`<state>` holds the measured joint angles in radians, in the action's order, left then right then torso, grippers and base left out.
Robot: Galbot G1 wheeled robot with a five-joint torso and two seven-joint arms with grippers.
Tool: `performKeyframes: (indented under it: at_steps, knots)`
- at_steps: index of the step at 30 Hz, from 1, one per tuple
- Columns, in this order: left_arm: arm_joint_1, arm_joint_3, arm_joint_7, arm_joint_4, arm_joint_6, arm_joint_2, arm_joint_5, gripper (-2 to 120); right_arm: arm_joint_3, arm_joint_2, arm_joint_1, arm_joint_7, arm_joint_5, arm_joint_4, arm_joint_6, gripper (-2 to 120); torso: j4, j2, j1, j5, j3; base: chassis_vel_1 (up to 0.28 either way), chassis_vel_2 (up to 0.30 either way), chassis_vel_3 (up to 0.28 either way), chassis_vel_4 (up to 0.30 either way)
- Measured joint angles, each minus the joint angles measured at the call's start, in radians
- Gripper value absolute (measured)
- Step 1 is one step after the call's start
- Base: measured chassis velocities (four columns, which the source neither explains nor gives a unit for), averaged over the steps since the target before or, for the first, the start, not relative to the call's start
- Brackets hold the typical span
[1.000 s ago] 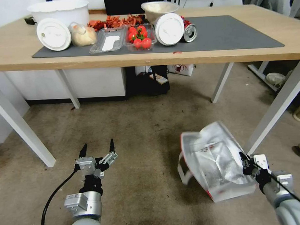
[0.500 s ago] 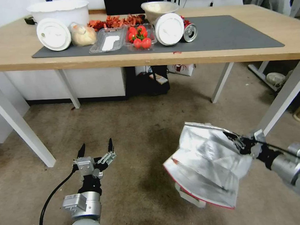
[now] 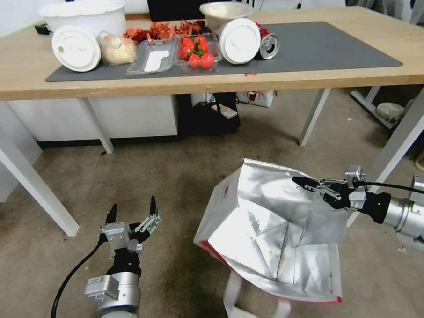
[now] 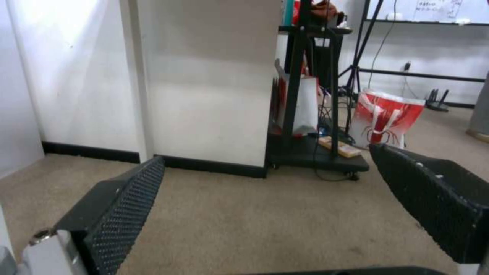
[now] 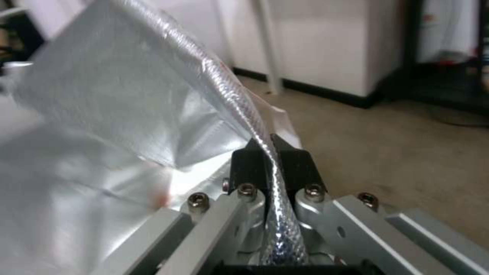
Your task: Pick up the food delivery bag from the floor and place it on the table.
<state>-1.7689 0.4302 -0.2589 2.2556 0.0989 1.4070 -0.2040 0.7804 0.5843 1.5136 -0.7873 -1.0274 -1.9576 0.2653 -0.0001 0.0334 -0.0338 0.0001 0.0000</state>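
Food delivery bag [image 3: 271,231] now hangs higher and further left than a second ago, lower centre-right of frame, off the carpet [image 3: 185,179]. Right gripper [image 3: 311,186] pinches its foil rim. Left gripper [image 3: 132,214], lower left, gapes empty. Lift underway; table [image 3: 311,75] placement remains.

**An office or lab room used as a test space**

Stained short carpet [image 3: 185,179], a light-wood surface [image 3: 11,69] on white legs, a black wheeled equipment stand [image 4: 316,152] trailing cables, tripod legs [image 4: 366,57] and a whiteboard [image 4: 448,9] on the far wall.
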Motion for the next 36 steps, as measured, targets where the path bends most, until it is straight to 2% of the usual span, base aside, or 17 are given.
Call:
performKeyframes:
  at_steps: [1,5,11,18,25,36]
  knots:
    - [0.000,0.000,0.008,0.000,0.002,0.000,-0.002,100,-0.002,-0.013,-0.004,-0.058,-0.004,0.007,0.006,0,-0.0001,0.000,0.000,-0.0001,0.000,0.000,0.000,0.000,0.000]
    - [-0.001,0.001,0.035,0.001,0.004,-0.001,-0.003,100,-0.005,-0.030,-0.007,-0.125,-0.008,0.014,0.017,0,0.0000,0.000,0.000,0.0000,0.000,0.000,0.000,0.000,0.000]
    - [-0.002,0.006,0.090,0.002,0.018,-0.007,-0.015,100,-0.004,-0.053,-0.007,-0.162,-0.017,0.014,0.030,0,0.0000,0.000,0.000,-0.0001,0.000,0.000,0.000,0.000,0.000]
    - [-0.003,0.011,0.106,0.003,0.024,-0.011,-0.021,100,0.002,-0.065,-0.001,-0.167,-0.040,0.009,0.044,0,0.0000,0.000,0.000,-0.0001,0.000,0.000,0.000,0.000,0.000]
    - [-0.005,0.011,0.110,0.006,0.029,-0.010,-0.021,100,0.014,-0.097,0.018,-0.131,-0.119,-0.005,0.063,0,0.0000,0.000,0.000,-0.0001,0.000,0.000,0.000,0.000,0.000]
    - [0.002,0.009,0.097,0.020,-0.008,-0.006,-0.016,100,0.015,-0.102,0.017,-0.119,-0.126,-0.004,0.064,0,0.0000,0.000,0.000,-0.0001,0.000,0.000,0.000,0.000,0.000]
